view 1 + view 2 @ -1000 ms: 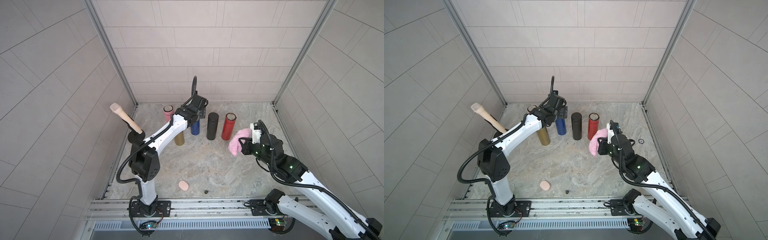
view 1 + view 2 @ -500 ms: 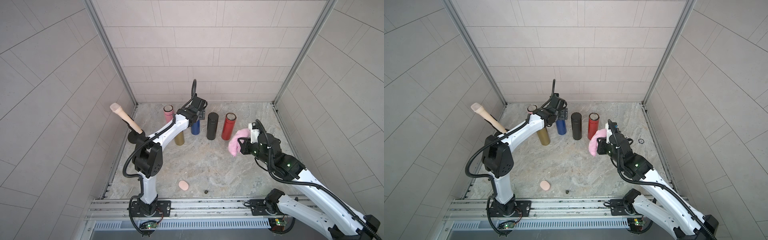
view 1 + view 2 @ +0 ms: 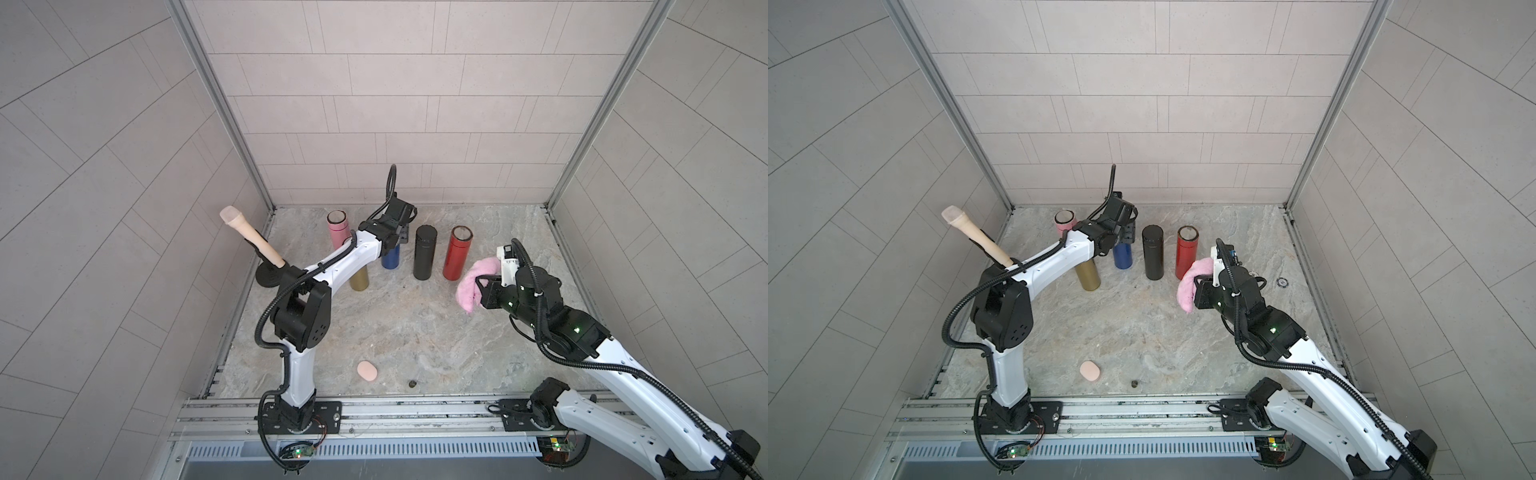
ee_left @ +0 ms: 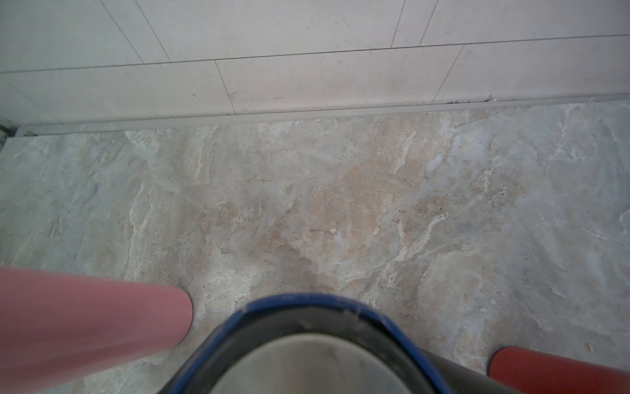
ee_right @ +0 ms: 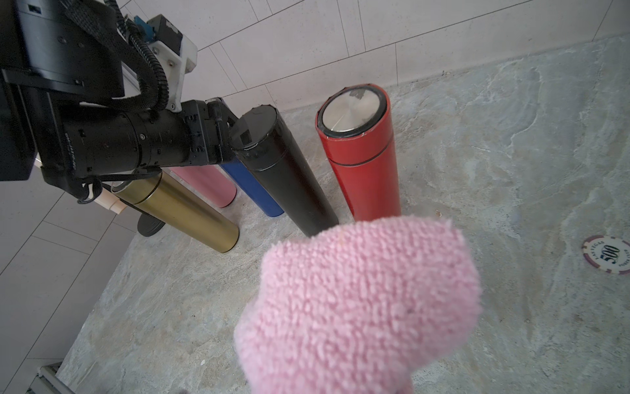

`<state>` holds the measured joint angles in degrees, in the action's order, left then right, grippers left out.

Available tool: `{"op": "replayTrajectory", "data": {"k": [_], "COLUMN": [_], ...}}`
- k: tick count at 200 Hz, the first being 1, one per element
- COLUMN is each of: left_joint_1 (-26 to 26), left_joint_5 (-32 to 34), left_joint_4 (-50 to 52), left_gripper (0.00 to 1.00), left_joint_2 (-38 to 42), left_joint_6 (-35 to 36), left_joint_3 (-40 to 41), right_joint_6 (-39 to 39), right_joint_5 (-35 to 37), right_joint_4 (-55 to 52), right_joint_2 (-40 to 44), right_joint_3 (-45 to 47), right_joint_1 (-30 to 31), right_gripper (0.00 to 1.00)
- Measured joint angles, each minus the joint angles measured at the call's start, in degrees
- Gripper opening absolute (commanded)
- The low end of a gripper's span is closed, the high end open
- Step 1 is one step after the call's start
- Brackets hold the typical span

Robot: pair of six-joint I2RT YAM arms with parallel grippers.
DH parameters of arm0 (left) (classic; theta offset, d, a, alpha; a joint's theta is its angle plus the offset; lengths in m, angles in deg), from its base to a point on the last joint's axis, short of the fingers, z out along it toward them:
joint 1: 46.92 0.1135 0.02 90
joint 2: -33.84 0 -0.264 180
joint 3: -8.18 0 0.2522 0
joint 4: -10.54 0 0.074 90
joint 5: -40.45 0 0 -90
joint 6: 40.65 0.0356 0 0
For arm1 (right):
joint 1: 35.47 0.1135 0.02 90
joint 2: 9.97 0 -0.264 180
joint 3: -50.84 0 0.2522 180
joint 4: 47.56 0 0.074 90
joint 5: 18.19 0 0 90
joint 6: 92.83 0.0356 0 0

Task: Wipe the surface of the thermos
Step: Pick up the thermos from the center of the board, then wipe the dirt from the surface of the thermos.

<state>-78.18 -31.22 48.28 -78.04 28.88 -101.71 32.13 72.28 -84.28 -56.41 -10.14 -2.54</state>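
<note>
A blue thermos [image 3: 390,261] [image 3: 1122,258] stands upright in a row near the back wall. My left gripper [image 3: 395,242] [image 3: 1125,237] is down over its top. In the left wrist view its blue rim and steel lid [image 4: 306,303] fill the near edge, and my fingers do not show. A fluffy pink cloth [image 3: 473,286] [image 3: 1188,284] [image 5: 361,300] hangs from my right gripper [image 3: 483,287] [image 3: 1198,291], which is shut on it. The cloth is in the air, right of the red thermos [image 3: 457,258] and apart from it.
The row also holds a pink thermos [image 3: 337,232], a gold one [image 3: 359,279] and a black one [image 3: 424,257]. A pale brush handle on a black stand [image 3: 249,241] leans at the left wall. A poker chip [image 3: 1282,282], a pink oval pad [image 3: 367,370] and a small dark bit [image 3: 412,383] lie on the floor.
My left arm's elbow has swung in slightly while its gripper stayed over the blue thermos. The right gripper and its cloth have barely moved.
</note>
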Motion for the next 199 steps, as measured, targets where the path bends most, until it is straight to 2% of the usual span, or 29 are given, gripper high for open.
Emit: {"op": "replayTrajectory", "data": {"k": [13, 16, 71, 113, 146, 199], "left_joint_1": [0.0, 0.0, -0.1, -1.7, -5.7, -14.8], "left_joint_5": [-0.1, -0.2, -1.6, -1.1, -0.3, -3.1], "left_joint_4": [-0.2, -0.2, 0.7, 3.4, 5.7, 16.8], "left_gripper": [0.04, 0.00, 0.00, 0.00, 0.00, 0.00], "left_joint_2": [0.0, 0.0, 3.1, 15.0, 25.3, 32.1], "left_joint_6": [0.0, 0.0, 0.9, 1.0, 1.0, -0.1], "left_joint_3": [0.1, 0.1, 1.8, 3.0, 2.0, 3.3], "right_joint_6": [0.0, 0.0, 0.0, 0.2, 0.5, 1.4], "right_joint_5": [-0.1, -0.2, -2.1, -5.5, -8.9, -13.6], "right_joint_4": [0.0, 0.0, 0.9, 1.4, 1.8, 1.1], "right_joint_2": [0.0, -0.1, -0.2, 0.5, 2.6, 7.4], "right_joint_3": [0.0, 0.0, 0.0, 0.0, 0.0, 4.9], "right_joint_1": [0.0, 0.0, -0.1, -0.1, -0.1, 1.0], "right_gripper": [0.00, 0.00, 0.00, 0.00, 0.00, 0.00]}}
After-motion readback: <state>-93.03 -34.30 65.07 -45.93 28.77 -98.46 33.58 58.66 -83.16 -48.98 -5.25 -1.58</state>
